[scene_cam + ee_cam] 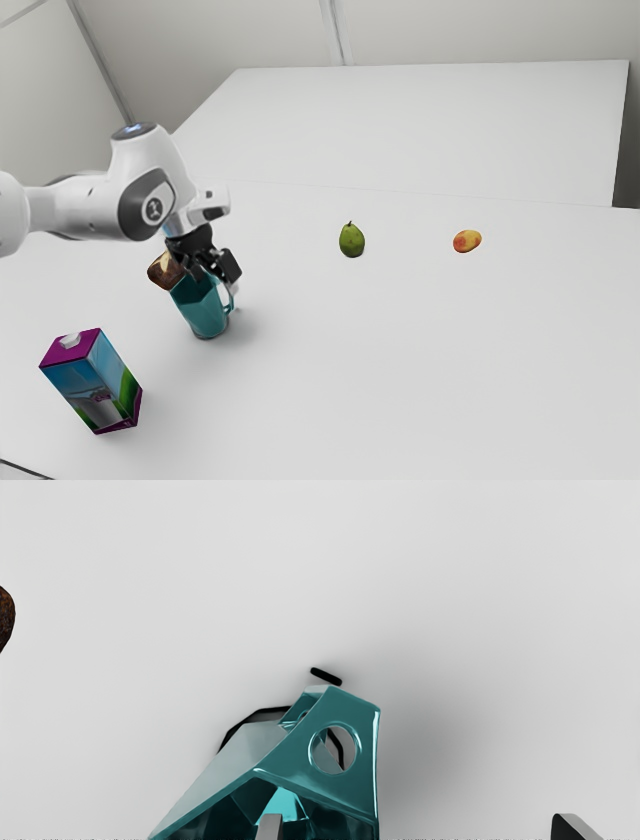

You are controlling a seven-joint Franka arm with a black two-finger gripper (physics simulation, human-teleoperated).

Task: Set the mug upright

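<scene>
The mug [207, 314] stood mouth up on the table [400, 370], towards its edge at the exterior view's lower left, apparently upright as wanted. The claw [420, 826] was spread, one finger [270, 827] inside the rim; backing out cleanly seemed next.

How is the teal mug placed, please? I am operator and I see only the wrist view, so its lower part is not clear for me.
Observer: In the exterior view the mug looks upright, with its opening at the top and its base lowest.

Operator: Thank you. Is some other object near it, which I cannot see?

Observer: Yes, a carton with a purple top stands apart from it, toward the exterior view's left.
</scene>
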